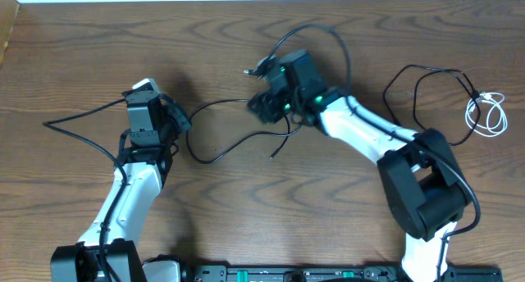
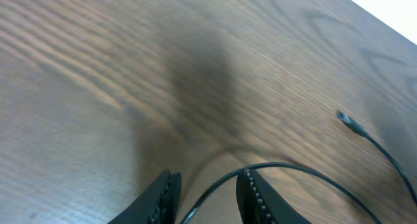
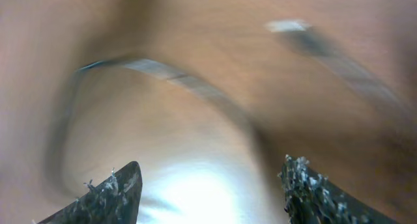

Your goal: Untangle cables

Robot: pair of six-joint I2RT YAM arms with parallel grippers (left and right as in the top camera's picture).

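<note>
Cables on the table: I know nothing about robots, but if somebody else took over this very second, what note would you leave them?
Left tool: jaws part open, the black cable runs between them, not visibly pinched.
Right tool: open, empty, above the same cable.
White cable lies coiled at the far right, next to the second black cable, which lies in loose loops.
Done: the white cable is clear of the middle one.
To do: the black cable seems to cross itself near the right tool; lay it out. Whether the two at the right touch, I cannot tell.
</note>
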